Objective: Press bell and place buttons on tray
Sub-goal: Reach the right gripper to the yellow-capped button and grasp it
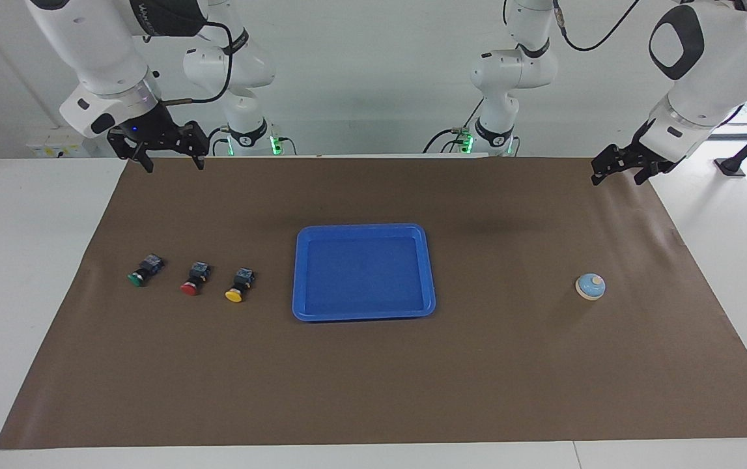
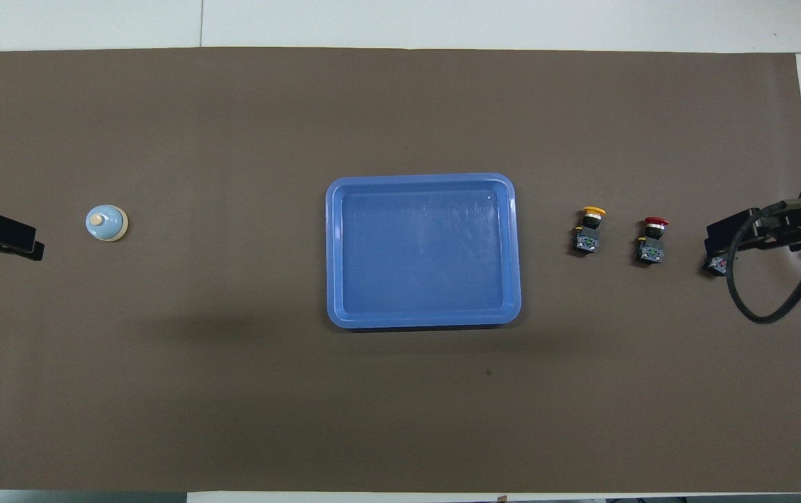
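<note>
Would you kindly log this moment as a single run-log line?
left gripper: open, raised, clear of bell | right gripper: open, waiting aloft | green button, red button, yellow button: on mat | tray: holds nothing
</note>
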